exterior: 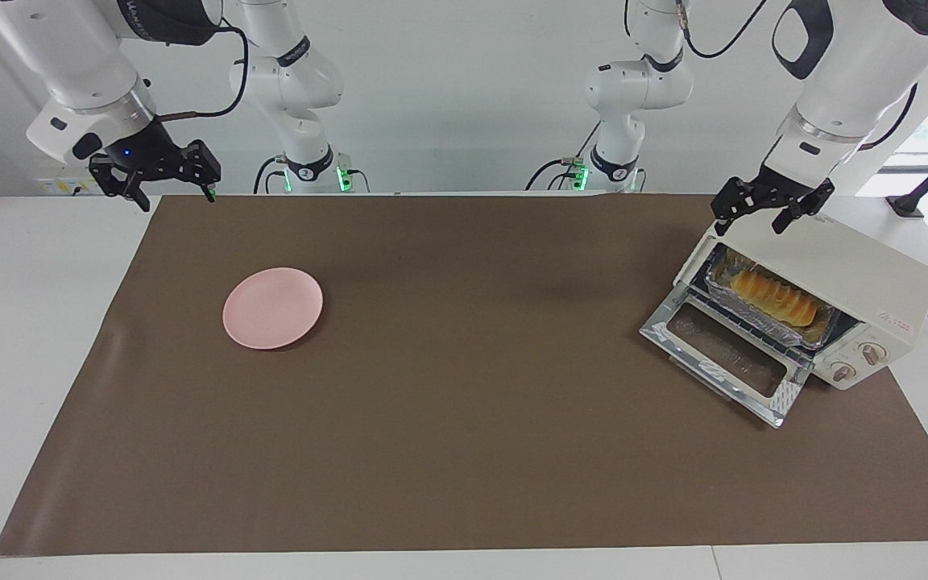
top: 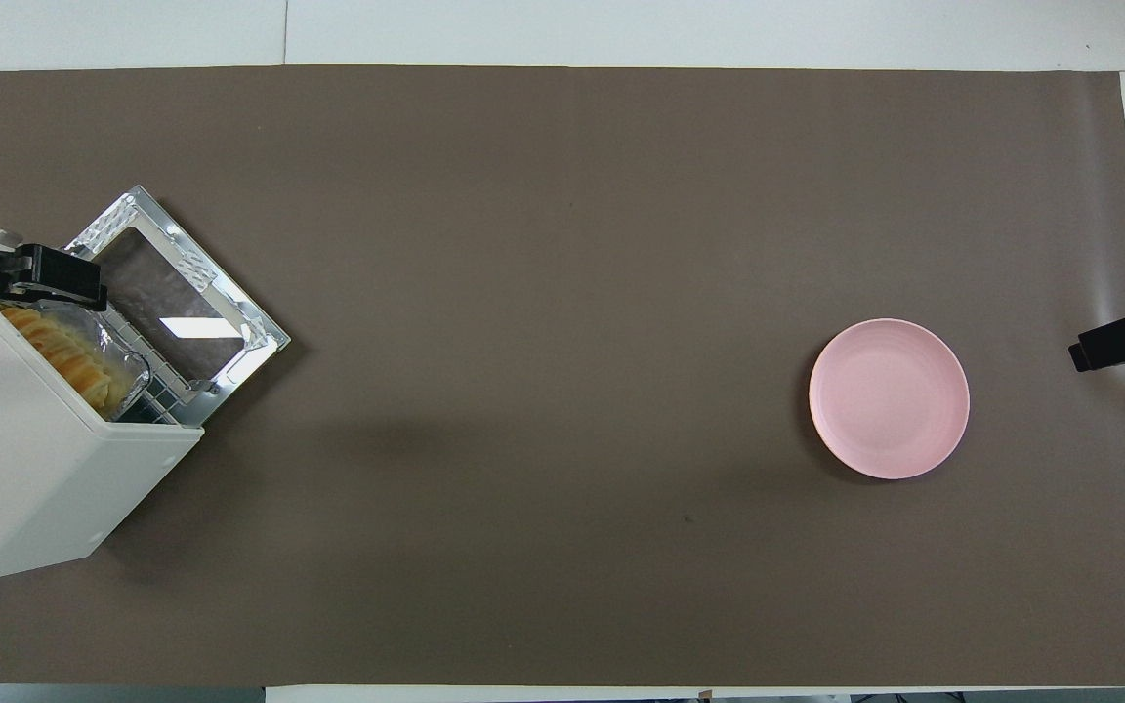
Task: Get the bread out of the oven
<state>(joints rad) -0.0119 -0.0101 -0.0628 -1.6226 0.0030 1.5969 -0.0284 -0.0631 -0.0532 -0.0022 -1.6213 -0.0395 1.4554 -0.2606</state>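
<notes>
The oven (exterior: 802, 310) is sitting at the right side of the facing view, at the left arm's end of the table. Its glass door (exterior: 726, 362) is lying wide open, flat on the brown mat (exterior: 464, 451). The bread (exterior: 774, 296) is lying inside the oven, in a shiny foil tray (exterior: 822, 337) on the wire rack. In the overhead view the oven (top: 25, 469) is showing at the lower left, and the bread (top: 64, 353) is peeking out of it.

The left gripper (exterior: 768, 211) is hanging in the air over the top edge of the oven, at the upper right of the facing view. Its fingers are spread open and holding nothing.

The right gripper (exterior: 170, 192) is waiting at the upper left of the facing view, over the mat's edge. Its fingers are open too, with nothing in them.

A pink plate (exterior: 272, 308) is sitting on the mat, left of the middle in the facing view, well apart from the oven.
</notes>
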